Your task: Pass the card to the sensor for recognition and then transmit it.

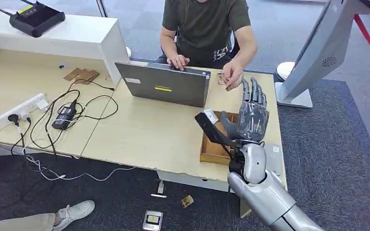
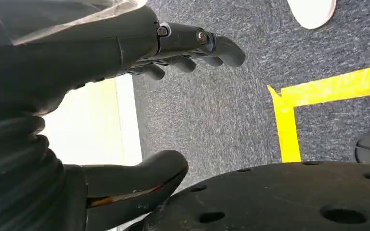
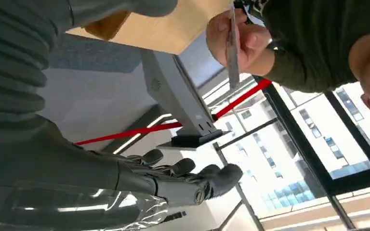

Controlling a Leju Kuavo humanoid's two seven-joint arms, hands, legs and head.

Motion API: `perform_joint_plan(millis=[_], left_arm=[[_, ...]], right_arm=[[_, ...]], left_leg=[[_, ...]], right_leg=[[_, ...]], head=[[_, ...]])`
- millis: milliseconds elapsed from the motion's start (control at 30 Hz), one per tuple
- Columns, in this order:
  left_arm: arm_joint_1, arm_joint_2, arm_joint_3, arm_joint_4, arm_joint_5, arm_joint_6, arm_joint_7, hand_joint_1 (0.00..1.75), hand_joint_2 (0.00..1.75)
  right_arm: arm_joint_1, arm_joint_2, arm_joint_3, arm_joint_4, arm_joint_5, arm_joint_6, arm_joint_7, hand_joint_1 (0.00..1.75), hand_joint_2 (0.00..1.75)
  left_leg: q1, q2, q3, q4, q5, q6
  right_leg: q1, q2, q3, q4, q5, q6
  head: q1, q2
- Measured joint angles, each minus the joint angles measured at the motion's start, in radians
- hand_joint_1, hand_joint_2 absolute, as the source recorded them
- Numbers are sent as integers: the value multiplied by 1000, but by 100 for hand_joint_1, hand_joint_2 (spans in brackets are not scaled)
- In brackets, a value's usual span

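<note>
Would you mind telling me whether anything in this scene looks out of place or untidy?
Yes: a few small items lie scattered on the carpet in front of the desk, as if dropped, and black cables sprawl in a loose tangle across its left part.

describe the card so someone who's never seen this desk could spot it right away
Start at the grey laptop on the light wooden desk. Just to its right, the seated person's hand holds the card above the desktop, beyond the fingertips of the robot's raised right hand. It is the small thin flat piece pinched in a person's fingers, not lying on the desk.
</note>
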Motion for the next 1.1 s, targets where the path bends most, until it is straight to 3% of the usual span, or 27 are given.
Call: perform_joint_plan(millis=[100,300,600,767,867,1100], left_arm=[[1,0,0,0,0,0,-5,0,175],[3,-2,10,0,4,16,-18,0,175],[3,-7,36,1,10,48,-22,0,175],[3,-11,52,1,14,62,-21,0,175],[1,-14,60,1,14,72,-10,0,175],[-1,-17,76,1,11,75,-6,0,175]], right_arm=[[42,-31,0,-70,15,11,-2,0,175],[194,-119,0,-265,83,169,-8,0,175],[393,-220,1,-481,125,313,-71,0,175],[402,-235,12,-495,84,411,-68,0,175],[389,-234,26,-474,18,498,-33,0,175],[341,-226,51,-378,-37,512,-2,0,175]], left_leg=[[0,0,0,0,0,0],[0,0,0,0,-1,1],[0,0,0,0,-3,1],[0,0,0,0,-3,1],[0,0,0,0,-2,1],[0,0,0,0,-3,1]], right_leg=[[0,0,0,0,0,0],[0,0,0,-1,-1,0],[0,1,0,-1,-1,0],[0,1,1,-1,-1,0],[0,1,1,-1,-1,0],[0,1,1,-1,-1,0]], head=[[0,0],[0,0],[0,0],[0,0],[0,0],[0,0]])
